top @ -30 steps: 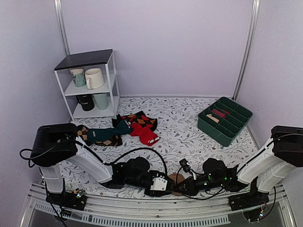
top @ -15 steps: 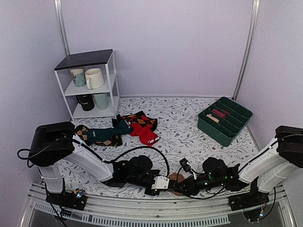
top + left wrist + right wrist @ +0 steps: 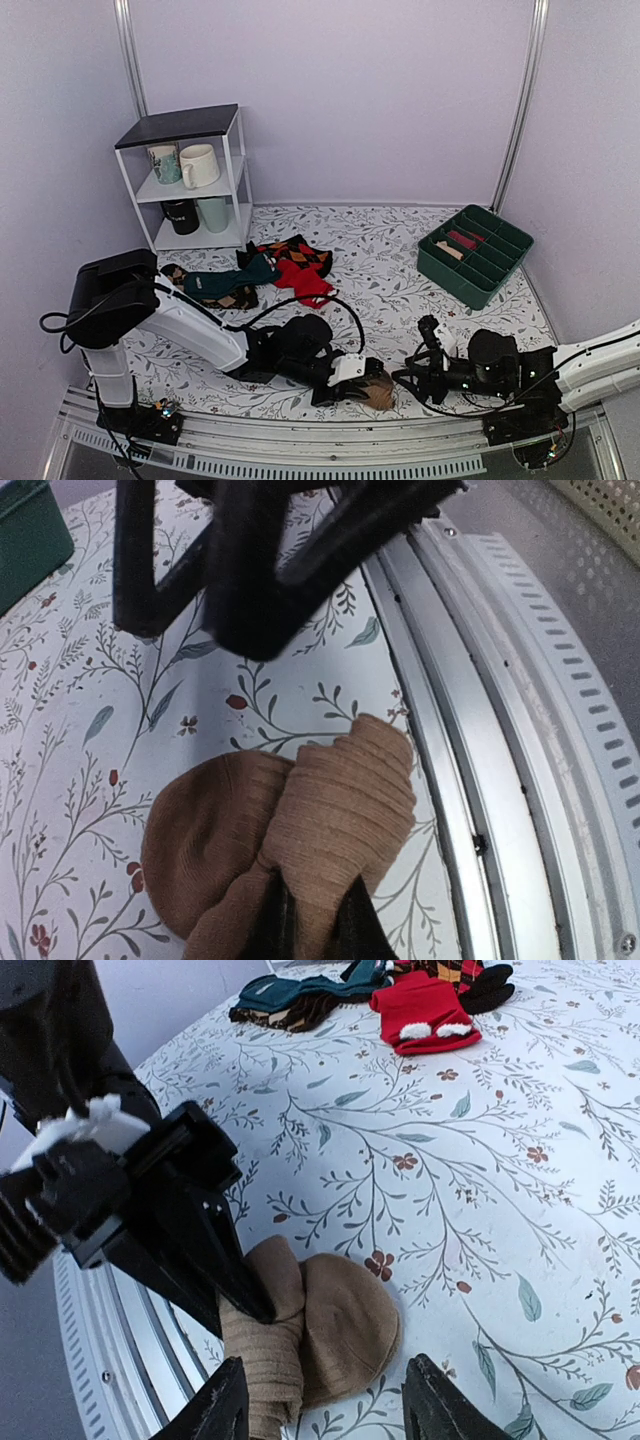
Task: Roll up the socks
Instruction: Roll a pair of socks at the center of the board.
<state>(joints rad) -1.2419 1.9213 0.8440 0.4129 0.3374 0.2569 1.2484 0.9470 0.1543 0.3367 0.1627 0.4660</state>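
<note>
Since a second ago the right gripper (image 3: 415, 377) has let go and drawn back toward the right of the top view. Its fingers (image 3: 226, 1410) stand well apart with nothing between them. The left gripper (image 3: 366, 384) is clamped tight on the tan socks (image 3: 380, 395), a rolled bundle lying on the flowered table (image 3: 400, 270) at bottom centre, just beside the metal rail (image 3: 500, 730). The red sock (image 3: 305, 285) and dark patterned socks (image 3: 222, 288) lie together, centre left.
</note>
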